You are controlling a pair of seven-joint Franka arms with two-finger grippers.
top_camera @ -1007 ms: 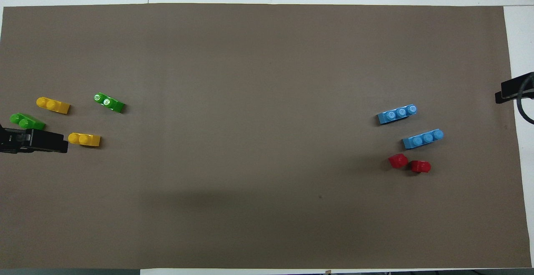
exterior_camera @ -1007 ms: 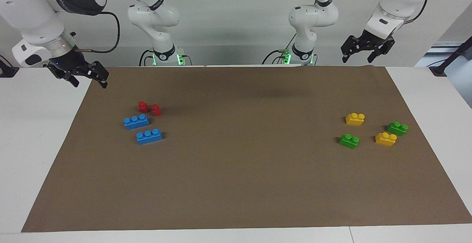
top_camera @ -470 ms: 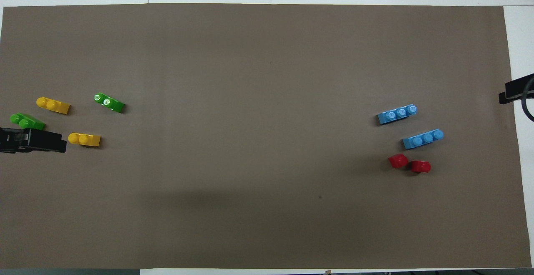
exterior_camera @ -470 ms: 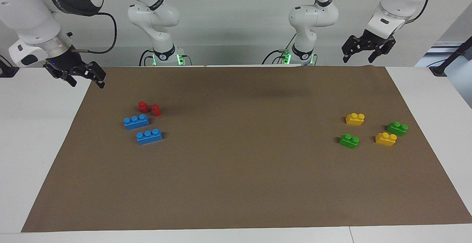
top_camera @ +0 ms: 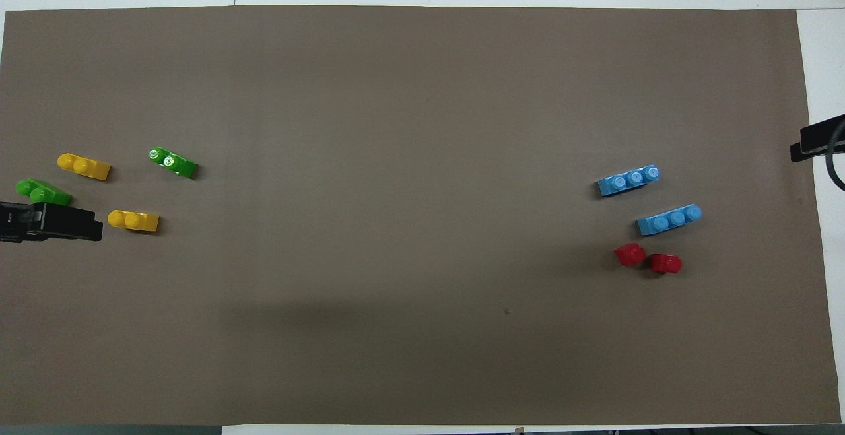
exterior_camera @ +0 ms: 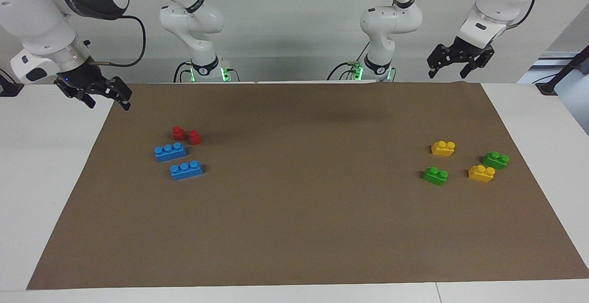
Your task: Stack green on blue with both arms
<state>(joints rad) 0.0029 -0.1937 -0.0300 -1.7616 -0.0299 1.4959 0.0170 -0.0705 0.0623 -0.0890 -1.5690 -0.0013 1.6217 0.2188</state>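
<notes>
Item: green bricks, two. One lies at the left arm's end of the desk, on the brown mat; the other is placed nearer that end, yellow bricks between.

Item: blue bricks, two, at the right arm's end, beside red pieces.

Handling: judged light, rigid, smooth plastic; best gripped across the long side walls, below the studs.

Left hand: raised, empty, fingers apart. Right hand: raised, empty, seemingly parted also. Nothing is yet stacked.
</notes>
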